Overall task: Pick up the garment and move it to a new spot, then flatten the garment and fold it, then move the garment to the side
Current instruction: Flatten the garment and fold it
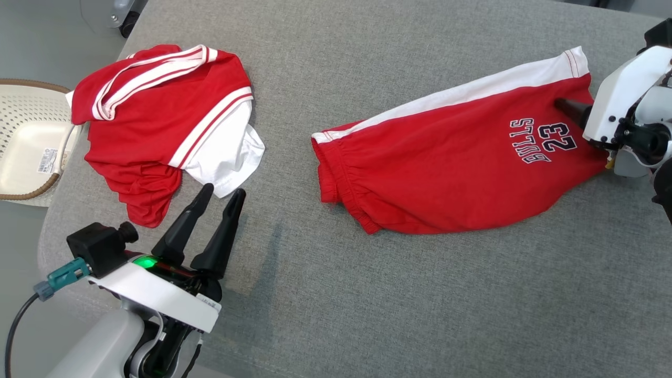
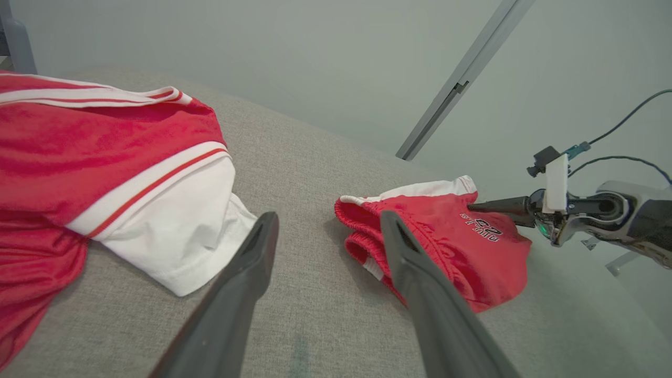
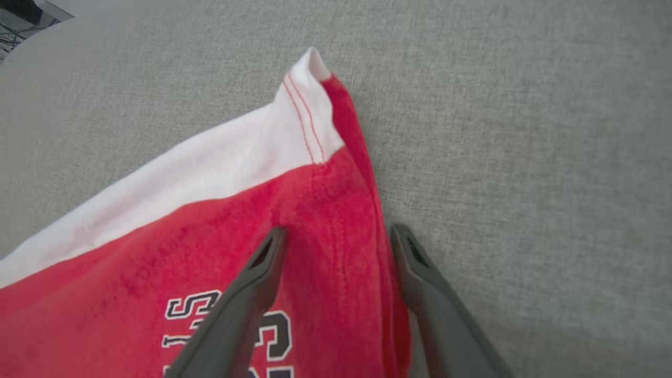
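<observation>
**A:** Where are the red shorts now?

**B:** They lie on the grey surface, directly under the right tool. Its two fingers are spread, one above the red cloth near the printed number and the other at the hem edge. It pinches nothing.

**A:** Does it touch the cloth?

**B:** This I cannot tell.

**A:** And the left tool?

**B:** Also spread, with nothing between the fingers. The crumpled red and white jersey is just ahead of its fingertips and a little to their left. The shorts are well apart to its right, and a pale basket sits further to its left, beyond the jersey.
</observation>
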`<state>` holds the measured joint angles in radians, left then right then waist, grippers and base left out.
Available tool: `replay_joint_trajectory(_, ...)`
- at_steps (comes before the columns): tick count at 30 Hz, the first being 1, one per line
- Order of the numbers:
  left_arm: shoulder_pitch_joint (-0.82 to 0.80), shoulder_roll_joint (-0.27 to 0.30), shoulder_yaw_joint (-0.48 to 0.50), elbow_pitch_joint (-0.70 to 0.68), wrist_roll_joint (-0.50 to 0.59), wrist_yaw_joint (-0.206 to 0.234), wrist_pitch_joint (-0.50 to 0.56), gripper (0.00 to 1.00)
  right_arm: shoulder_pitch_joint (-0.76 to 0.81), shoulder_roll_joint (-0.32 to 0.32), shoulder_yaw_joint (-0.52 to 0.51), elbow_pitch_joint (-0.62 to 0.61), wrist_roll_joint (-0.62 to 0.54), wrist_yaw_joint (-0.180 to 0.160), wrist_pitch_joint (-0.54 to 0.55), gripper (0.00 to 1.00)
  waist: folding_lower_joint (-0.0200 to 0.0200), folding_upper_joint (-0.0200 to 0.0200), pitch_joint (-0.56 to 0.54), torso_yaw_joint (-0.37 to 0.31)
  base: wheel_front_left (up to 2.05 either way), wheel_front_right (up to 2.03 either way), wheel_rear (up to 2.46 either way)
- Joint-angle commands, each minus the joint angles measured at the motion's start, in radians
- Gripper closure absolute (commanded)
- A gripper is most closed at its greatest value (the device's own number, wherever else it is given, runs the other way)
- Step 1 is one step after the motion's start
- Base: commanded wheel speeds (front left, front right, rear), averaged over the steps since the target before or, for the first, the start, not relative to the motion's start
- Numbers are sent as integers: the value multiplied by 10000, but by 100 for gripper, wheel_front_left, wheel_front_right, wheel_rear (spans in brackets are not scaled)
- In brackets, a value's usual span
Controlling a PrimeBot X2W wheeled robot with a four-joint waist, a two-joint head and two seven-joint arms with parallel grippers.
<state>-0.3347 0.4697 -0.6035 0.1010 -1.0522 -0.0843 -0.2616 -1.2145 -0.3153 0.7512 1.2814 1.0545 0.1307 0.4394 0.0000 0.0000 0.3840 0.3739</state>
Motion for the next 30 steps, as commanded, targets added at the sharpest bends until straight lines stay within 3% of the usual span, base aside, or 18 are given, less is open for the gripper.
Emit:
replay_joint_trajectory(1,116,-19,36,53,100,-46,-44,0,536,60,0,129,-28,1,289,0,0,0,-24,3,0,0,0)
replay_joint_trajectory(3,156,-80,37,111,223,-82,-44,0,713,84,-74,143,-126,0,465,0,0,0,-89,-9,0,0,0)
replay_joint_trajectory(4,174,-129,49,122,290,-109,-44,0,794,102,-114,145,-182,0,475,60,0,0,-127,-21,0,0,0)
replay_joint_trajectory(5,194,-178,51,121,374,-118,-44,0,806,148,-160,143,-211,0,368,96,0,0,-169,-36,0,0,0)
replay_joint_trajectory(6,210,-210,30,138,454,-124,-44,0,831,194,-215,142,-240,0,255,100,0,0,-224,-55,0,0,0)
replay_joint_trajectory(12,442,-270,-109,262,582,-91,-43,0,1206,462,-588,-44,48,3,-803,100,0,0,-863,-320,0,0,0)
replay_joint_trajectory(17,748,-221,-126,103,595,140,0,0,2080,340,-824,-992,556,3,-1481,100,0,0,-1532,-847,0,0,0)
replay_joint_trajectory(26,1275,-215,-201,-442,642,498,57,0,3658,-407,-988,-2145,1275,1,-2063,100,0,0,-2367,-2018,0,0,0)
replay_joint_trajectory(30,1543,-118,-219,-455,1576,813,-7,0,4226,-608,-985,-2387,1461,1,-2297,100,0,0,-2670,-2458,0,0,0)
